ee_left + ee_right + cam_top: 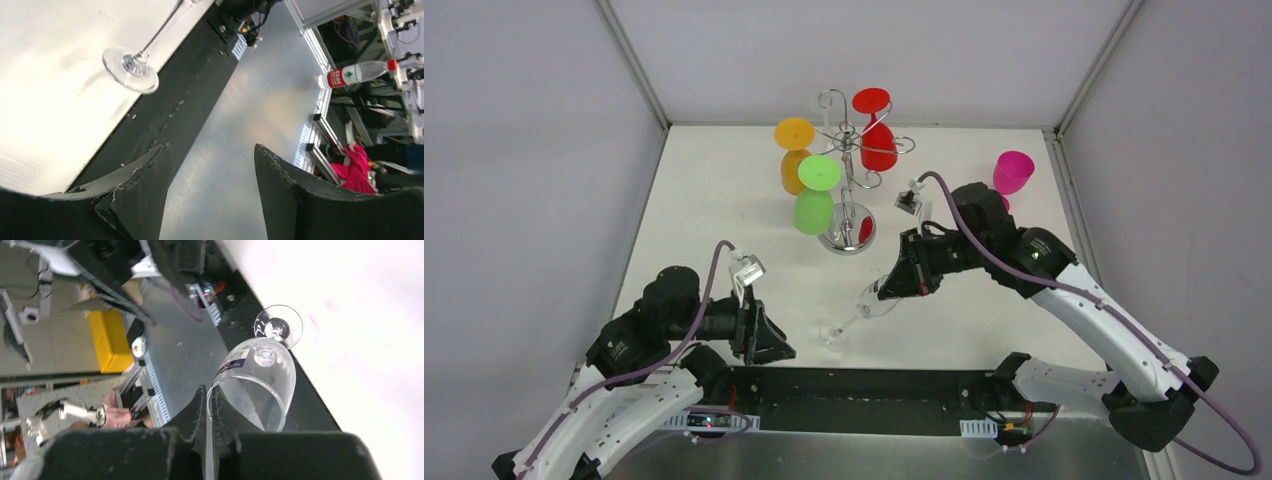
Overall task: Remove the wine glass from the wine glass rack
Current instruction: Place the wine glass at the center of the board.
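From above, the right pincer (892,288) is clamped on the bowl rim of the clear wine glass (864,308). The glass slants down toward the bench's near edge, foot lowest, well apart from the rack (848,238) by the far edge. The left pincer (774,342) waits just left of the foot.

Left wrist view: the left pincer (212,150) is part open and empty, with the wine glass (131,70) foot ahead of it.

Right wrist view: the right pincer (210,395) is nearly closed on the rim of the wine glass (260,375), whose stem points straight away.
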`<state>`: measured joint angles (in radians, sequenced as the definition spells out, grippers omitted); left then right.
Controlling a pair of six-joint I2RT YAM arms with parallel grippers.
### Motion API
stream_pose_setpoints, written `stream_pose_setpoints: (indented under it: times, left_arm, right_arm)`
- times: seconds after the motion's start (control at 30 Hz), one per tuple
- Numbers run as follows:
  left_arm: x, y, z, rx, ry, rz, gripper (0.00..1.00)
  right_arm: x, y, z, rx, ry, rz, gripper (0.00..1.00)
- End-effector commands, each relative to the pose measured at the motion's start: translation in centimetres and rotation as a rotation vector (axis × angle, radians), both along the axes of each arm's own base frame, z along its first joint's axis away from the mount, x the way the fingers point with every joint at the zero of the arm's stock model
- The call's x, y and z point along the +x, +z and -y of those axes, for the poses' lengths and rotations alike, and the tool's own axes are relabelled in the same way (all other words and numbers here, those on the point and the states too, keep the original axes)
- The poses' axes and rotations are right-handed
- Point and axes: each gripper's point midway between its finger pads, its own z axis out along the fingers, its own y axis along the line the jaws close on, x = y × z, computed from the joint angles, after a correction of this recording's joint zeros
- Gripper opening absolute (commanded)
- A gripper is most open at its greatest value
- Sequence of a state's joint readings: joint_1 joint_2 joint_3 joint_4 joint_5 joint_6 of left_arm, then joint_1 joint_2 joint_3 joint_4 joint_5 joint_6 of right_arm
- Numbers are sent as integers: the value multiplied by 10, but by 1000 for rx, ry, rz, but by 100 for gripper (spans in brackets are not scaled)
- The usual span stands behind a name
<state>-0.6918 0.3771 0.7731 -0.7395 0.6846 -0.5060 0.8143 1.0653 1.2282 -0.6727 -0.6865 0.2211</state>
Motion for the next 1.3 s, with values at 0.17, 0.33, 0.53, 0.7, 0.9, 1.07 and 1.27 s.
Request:
stream_pose_setpoints:
  times: [0.17, 0.33, 0.53, 0.7, 0.9, 1.07, 1.27]
  left_arm:
    - [37, 10, -13, 80, 155, 172, 61]
    - [51, 7, -18, 113, 215, 210, 61]
    - [67, 6, -30, 129, 319, 278, 69]
    - [72, 2, -34, 141, 354, 284, 78]
    - [73, -1, -39, 139, 389, 289, 89]
    - [73, -1, -42, 127, 411, 298, 95]
    - [72, 1, -45, 114, 425, 311, 96]
  right_arm:
    - [66, 0, 47, -114, -351, 43, 0]
    - [102, -5, 73, -178, -516, 66, 0]
    - [145, -13, 113, -269, -733, 86, 0]
    - [172, -21, 143, -317, -878, 73, 0]
    - [203, -18, 180, -371, -1052, 90, 0]
    - [220, -16, 204, -432, -1139, 116, 0]
    - [242, -17, 224, -479, -1204, 112, 0]
